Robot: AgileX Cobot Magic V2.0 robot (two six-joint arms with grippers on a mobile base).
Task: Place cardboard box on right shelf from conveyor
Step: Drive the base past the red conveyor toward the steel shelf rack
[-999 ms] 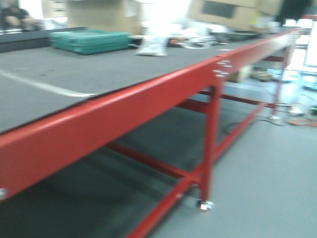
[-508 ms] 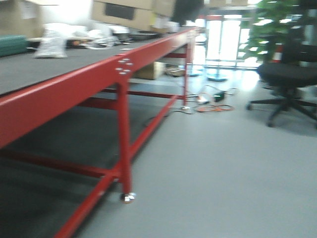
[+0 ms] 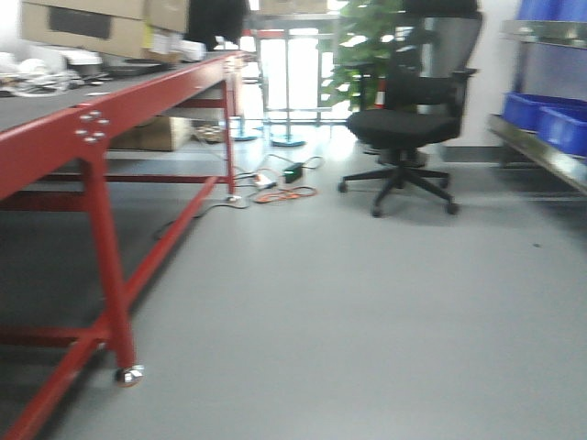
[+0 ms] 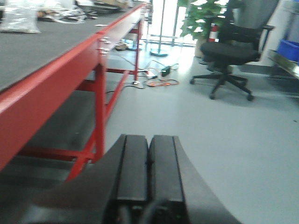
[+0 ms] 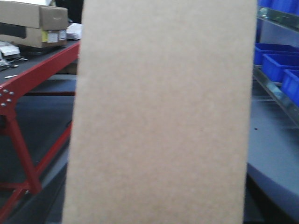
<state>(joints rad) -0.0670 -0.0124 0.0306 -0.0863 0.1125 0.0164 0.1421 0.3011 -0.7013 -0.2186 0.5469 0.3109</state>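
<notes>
The cardboard box (image 5: 161,116), plain tan, fills most of the right wrist view and hangs off any surface, close against the camera. It hides my right gripper's fingers. The conveyor (image 3: 55,137) runs along the left, a dark belt (image 4: 37,46) with a red front edge; it also shows left of the box as the red frame (image 5: 37,70). The right shelf (image 3: 541,154), shiny steel, stands at the far right, and its lip (image 5: 273,91) shows right of the box. My left gripper (image 4: 148,140) hangs over the floor beside the conveyor, shut and empty.
Blue bins (image 3: 550,119) sit on the steel shelf. A black office chair (image 3: 408,119) stands on the grey floor ahead, with cables (image 3: 280,188) and a plant (image 3: 362,46) behind. Cardboard cartons (image 3: 101,23) lie on the conveyor's far end. A red leg with a caster (image 3: 128,374) is near.
The front view has swung to the right: the conveyor slid off to the left, and the chair, the open floor and the steel shelf came into view.
</notes>
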